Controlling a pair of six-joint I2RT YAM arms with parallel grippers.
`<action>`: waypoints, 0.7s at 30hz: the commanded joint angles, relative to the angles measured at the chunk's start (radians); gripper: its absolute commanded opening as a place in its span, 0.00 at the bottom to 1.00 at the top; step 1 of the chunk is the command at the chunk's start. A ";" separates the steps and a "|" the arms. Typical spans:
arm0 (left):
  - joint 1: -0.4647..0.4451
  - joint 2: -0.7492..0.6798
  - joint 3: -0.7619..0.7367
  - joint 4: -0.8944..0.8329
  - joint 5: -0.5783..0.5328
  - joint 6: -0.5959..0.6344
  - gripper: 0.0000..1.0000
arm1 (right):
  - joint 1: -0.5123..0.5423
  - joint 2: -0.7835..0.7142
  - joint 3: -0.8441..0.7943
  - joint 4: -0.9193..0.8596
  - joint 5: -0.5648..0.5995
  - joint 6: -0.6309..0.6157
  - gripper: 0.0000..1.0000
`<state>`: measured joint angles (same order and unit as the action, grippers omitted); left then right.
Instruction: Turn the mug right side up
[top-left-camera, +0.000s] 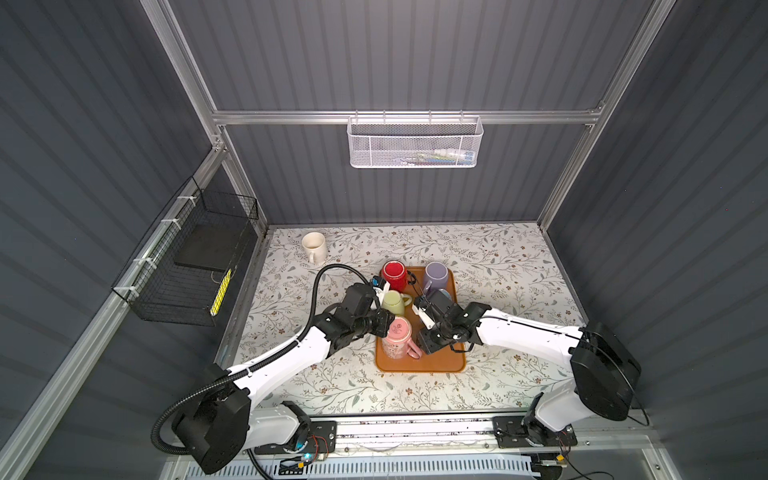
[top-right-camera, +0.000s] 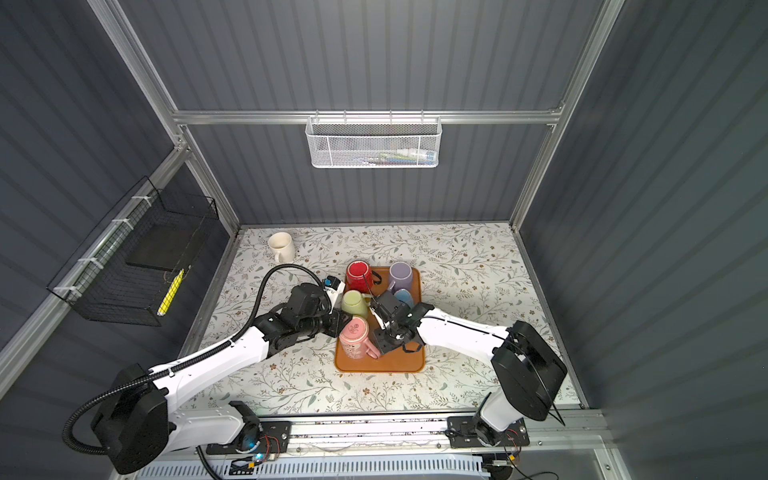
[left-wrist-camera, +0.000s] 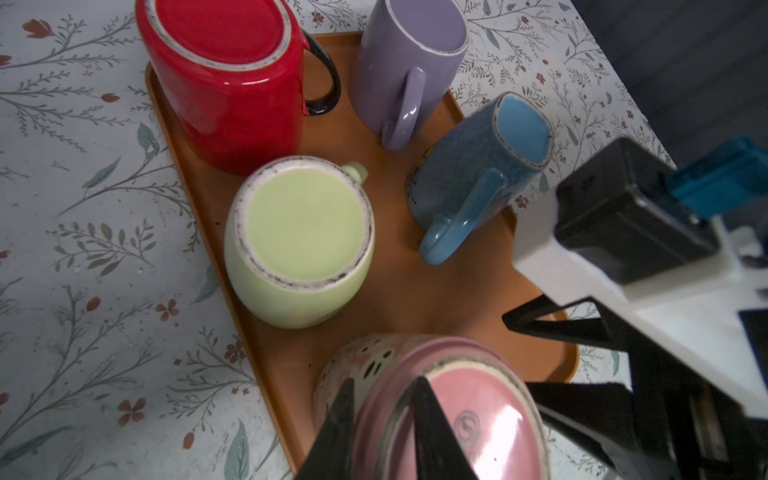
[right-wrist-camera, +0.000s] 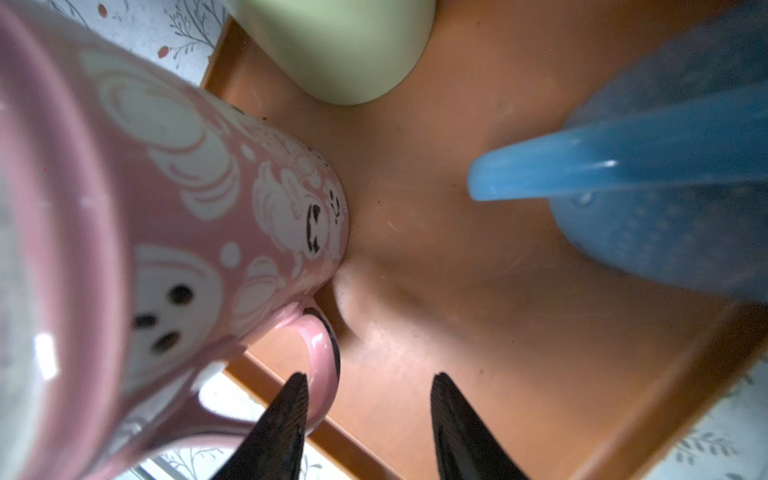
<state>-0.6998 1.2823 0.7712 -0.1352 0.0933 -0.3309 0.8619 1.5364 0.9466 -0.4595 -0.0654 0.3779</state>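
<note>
Far left of the table there's a cream mug (top-left-camera: 313, 246) already standing mouth up, well apart from everything else, so I'd guess that one's not the job.

The left gripper (left-wrist-camera: 384, 386) is down on the near-left corner of the orange tray (top-left-camera: 440, 365), right over the pink mug (top-left-camera: 398, 338). That mug is bottom up like its neighbours, and it sits nearest the robot. The left wrist view shows the jaws set narrow and straddling the edge of the mug's base, one finger down the outside wall and one over the bottom. Can't tell if it's really biting or just resting there.

On the other side of the pink mug, the right gripper (right-wrist-camera: 370, 378) comes in low with its jaws about half open and nothing held. One fingertip is just beside the pink handle (right-wrist-camera: 322, 353), and the other hangs over bare tray.

So I'd say we're at the grab stage and no flipping is done yet. Next move probably calls for a proper hold, either on that handle or across the wall. Then it needs a lift clear of the tray and a half turn.

It's tight in there, though. The green mug (left-wrist-camera: 299, 232) is just behind and the blue mug (left-wrist-camera: 478, 166) is off to the right, so the swing needs room.
</note>
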 joint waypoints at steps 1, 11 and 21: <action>-0.004 0.039 -0.015 -0.021 -0.033 -0.027 0.24 | 0.024 -0.017 -0.020 0.027 -0.041 0.076 0.50; -0.004 0.080 0.034 0.051 -0.072 -0.028 0.24 | 0.030 -0.025 -0.008 0.008 0.004 0.038 0.51; -0.004 -0.071 0.115 -0.163 -0.146 0.012 0.34 | -0.136 -0.113 -0.018 -0.011 -0.035 -0.065 0.52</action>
<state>-0.6998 1.2739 0.8276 -0.1822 -0.0029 -0.3443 0.7376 1.4319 0.9276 -0.4454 -0.0849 0.3653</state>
